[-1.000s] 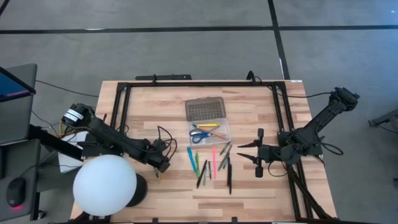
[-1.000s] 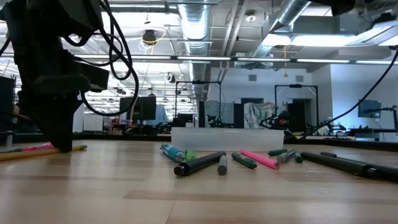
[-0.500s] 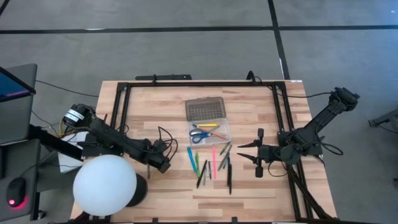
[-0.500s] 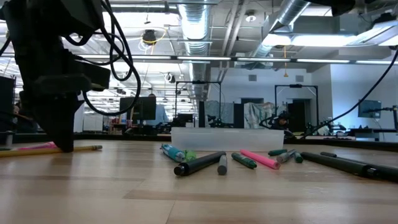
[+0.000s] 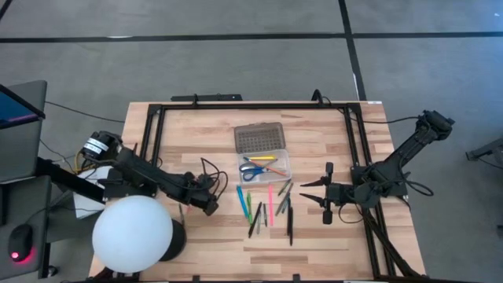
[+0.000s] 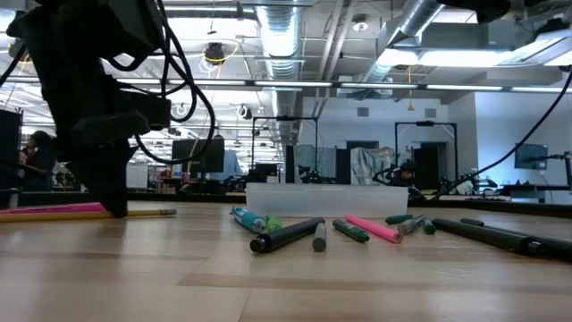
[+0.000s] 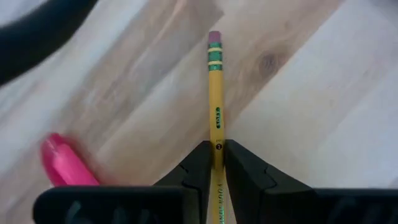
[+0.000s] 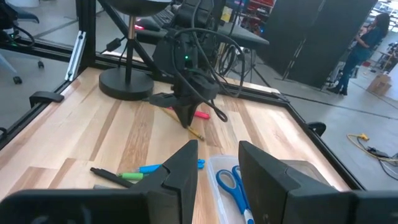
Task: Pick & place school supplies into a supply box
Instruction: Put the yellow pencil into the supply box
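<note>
The yellow wooden pencil with a pink eraser [image 7: 215, 93] lies on the pale wood counter [image 5: 212, 244], pinched between the fingers of my left pincer [image 7: 215, 163]; a pink marker [image 7: 65, 163] lies just beside. My right pincer [image 8: 217, 163] hovers wide.

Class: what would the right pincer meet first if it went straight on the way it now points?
Probably the supply box: in the right wrist view the open right pincer frames its near end, where the blue-handled scissors lie. From above, loose pens lie near that line too, so height decides.
</note>
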Controlling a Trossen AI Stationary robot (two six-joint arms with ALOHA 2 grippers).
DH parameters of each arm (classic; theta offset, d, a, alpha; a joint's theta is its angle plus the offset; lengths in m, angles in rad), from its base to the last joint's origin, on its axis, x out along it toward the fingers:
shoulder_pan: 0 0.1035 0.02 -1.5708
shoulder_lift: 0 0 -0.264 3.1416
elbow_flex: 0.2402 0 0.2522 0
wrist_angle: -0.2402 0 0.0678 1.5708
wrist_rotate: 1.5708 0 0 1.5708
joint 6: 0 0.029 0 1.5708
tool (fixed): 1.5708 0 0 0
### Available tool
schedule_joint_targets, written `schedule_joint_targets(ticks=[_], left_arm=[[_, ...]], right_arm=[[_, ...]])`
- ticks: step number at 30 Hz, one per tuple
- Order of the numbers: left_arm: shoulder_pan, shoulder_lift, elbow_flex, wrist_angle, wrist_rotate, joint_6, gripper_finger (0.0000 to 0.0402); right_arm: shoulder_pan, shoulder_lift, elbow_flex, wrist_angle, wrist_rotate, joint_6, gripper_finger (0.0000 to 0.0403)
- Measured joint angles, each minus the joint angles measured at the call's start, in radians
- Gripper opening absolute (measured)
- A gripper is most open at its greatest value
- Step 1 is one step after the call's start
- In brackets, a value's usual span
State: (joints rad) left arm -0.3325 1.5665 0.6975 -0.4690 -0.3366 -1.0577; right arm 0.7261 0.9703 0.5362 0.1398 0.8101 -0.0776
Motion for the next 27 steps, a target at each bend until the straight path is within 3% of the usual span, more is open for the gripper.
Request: schedule_joint_targets(ticks=[6, 14, 20, 27], left_arm=[[0.041, 0.008, -0.002, 0.027, -0.01, 0.119, 0.0027], [0.092, 0.006, -0.035, 0.1, -0.014, 0.401, 0.0023], [0.123, 0.004, -0.035, 0.114, 0.071, 0.585, 0.0022], [0.147, 0.003, -0.033, 0.097, 0.152, 0.637, 0.0022]], right_arm=[[0.0, 0.0, 0.0, 0.0, 0.0, 0.0, 0.0108], [0.0, 0.0, 0.0, -0.006, 0.0, 0.0, 0.0108], [0.0, 0.0, 0.0, -0.008, 0.0, 0.0, 0.0108], [0.0, 0.0, 0.0, -0.018, 0.0, 0.0, 0.0108]])
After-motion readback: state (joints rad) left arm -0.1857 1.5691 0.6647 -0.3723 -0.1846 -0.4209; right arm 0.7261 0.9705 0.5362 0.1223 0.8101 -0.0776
